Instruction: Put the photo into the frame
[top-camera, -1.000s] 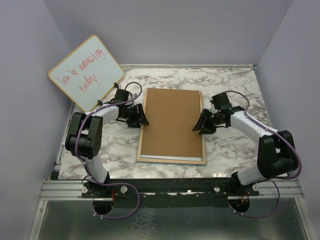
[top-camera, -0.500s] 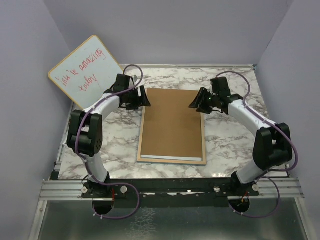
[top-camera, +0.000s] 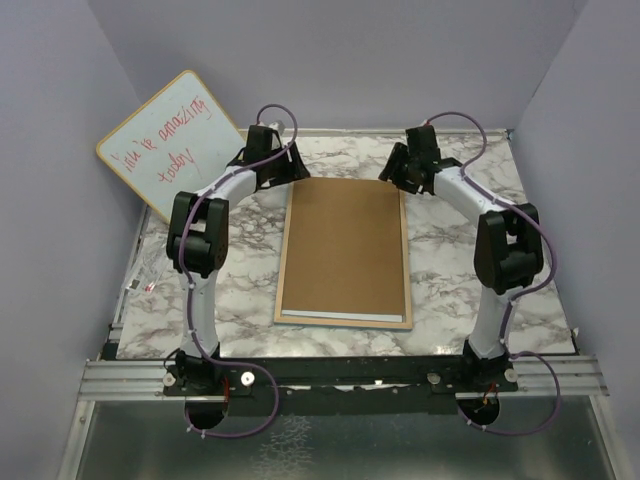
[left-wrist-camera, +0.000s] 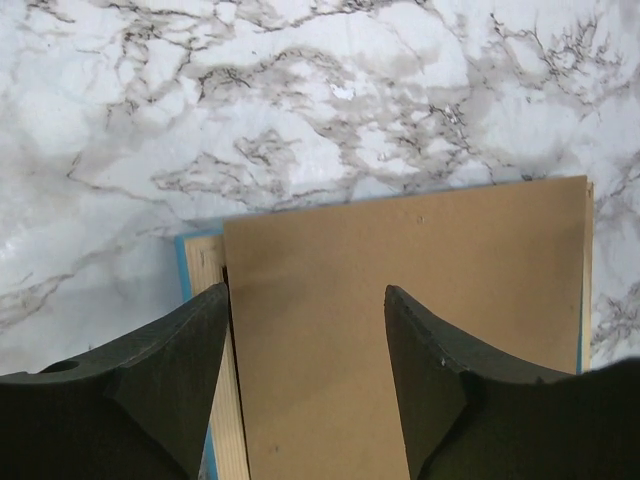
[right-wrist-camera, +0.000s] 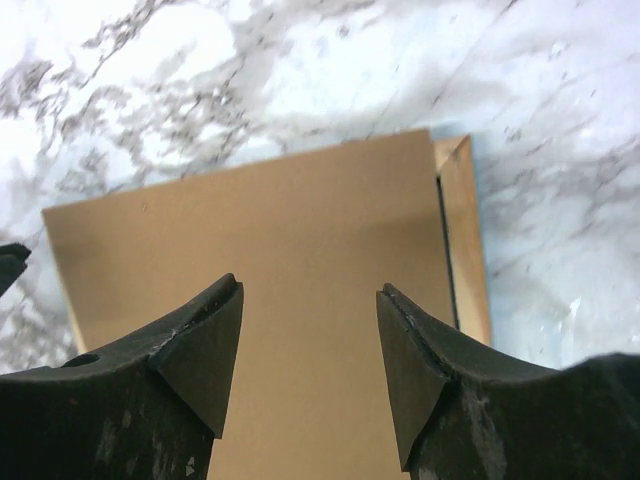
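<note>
The frame lies face down in the middle of the marble table, its pale wood back up and a thin blue edge showing. A plain brown backing board covers its opening. A thin white strip shows at the board's near end; the photo's printed side is hidden. My left gripper hangs open over the board's far left corner, with nothing between its fingers. My right gripper hangs open over the far right corner, also with nothing in it. The frame's wood rim lies just outside its right finger.
A round-cornered whiteboard with red handwriting leans against the left wall at the back left. Purple walls close in the table on three sides. Bare marble lies on both sides of the frame.
Both grippers have moved from the board's long sides to its far corners. The arms now reach further out and the right jaws stand wider. The board and frame have not shifted.
</note>
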